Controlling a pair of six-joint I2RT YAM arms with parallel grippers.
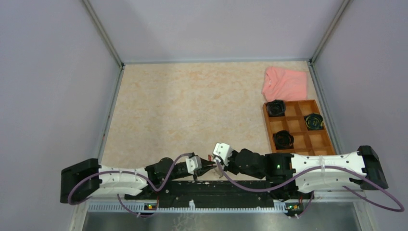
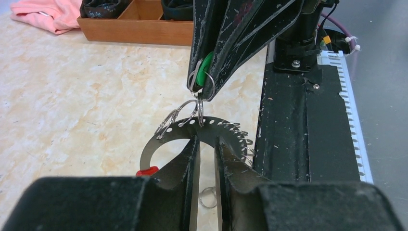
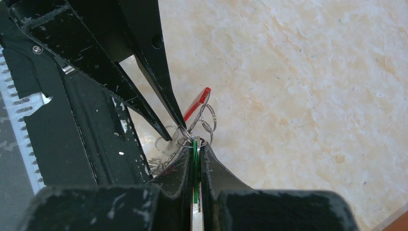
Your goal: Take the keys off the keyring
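Right gripper (image 3: 195, 145) clamped on green-headed key (image 2: 207, 66). Left gripper (image 2: 207, 143) fingers nearly together, close to the keyring (image 2: 166, 138) just below it; red sleeve (image 2: 146, 171) on the left arc, small rings between key and hoop. Both claws meet at the table's (image 1: 192, 106) near edge, beside the black base rail (image 2: 298, 134); bare top beyond and left. Wooden tray (image 1: 263, 126) far right holds black coiled bundles (image 1: 276, 108) in three compartments. Pink cloth (image 1: 285, 83) lies behind it.
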